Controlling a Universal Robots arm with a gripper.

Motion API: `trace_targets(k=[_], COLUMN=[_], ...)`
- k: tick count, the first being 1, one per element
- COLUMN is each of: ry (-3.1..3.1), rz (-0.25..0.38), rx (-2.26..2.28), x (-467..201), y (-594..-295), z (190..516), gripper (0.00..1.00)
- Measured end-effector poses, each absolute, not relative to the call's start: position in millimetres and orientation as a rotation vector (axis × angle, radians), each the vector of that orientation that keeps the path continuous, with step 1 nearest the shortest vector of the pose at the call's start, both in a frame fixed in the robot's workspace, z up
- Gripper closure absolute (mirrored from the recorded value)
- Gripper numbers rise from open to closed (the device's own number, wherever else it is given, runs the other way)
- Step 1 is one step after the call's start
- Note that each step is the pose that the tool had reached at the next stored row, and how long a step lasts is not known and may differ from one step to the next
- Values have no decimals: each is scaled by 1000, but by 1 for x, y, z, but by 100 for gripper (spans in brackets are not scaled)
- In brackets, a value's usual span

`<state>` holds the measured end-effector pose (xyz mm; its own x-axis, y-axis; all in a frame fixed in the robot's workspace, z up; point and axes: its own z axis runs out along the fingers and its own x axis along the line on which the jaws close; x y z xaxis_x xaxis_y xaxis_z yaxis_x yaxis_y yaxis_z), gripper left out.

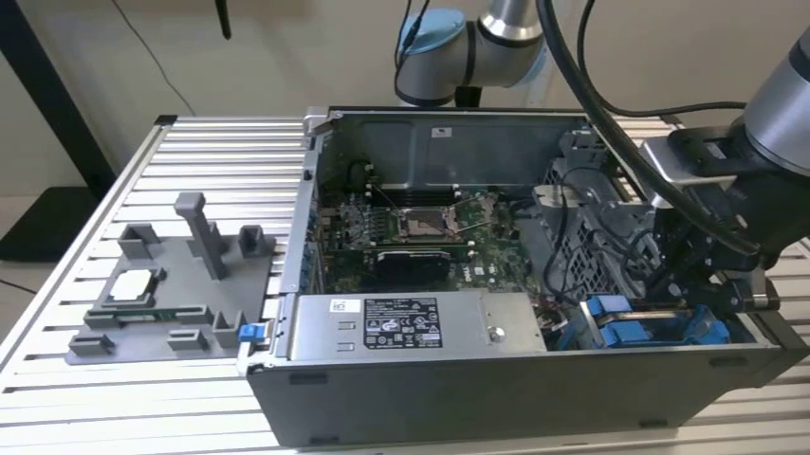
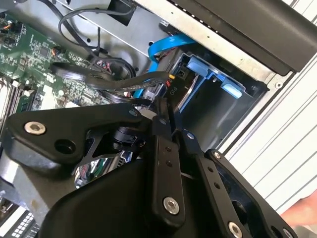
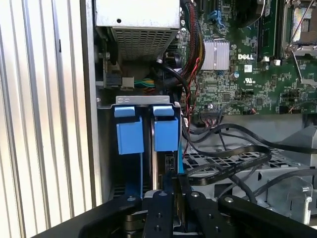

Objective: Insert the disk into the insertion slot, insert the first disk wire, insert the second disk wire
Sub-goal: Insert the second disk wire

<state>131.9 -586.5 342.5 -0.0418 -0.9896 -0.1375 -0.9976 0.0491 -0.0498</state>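
Claw (image 3: 174, 186) fingers are pinched together on a black wire plug (image 3: 171, 174). Right ahead of it, the disk (image 3: 165, 135) sits in the slot (image 3: 141, 101).

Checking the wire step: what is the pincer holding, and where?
The pincer seems to pinch a black wire at its connector end, beside the seated disk.
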Motion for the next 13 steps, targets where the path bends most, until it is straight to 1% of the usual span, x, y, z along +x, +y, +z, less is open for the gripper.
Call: trace_targets(k=[13], ry=[2175], rz=[91], rx=[-2073], x=[132], y=[-587], z=[341], gripper=[100])
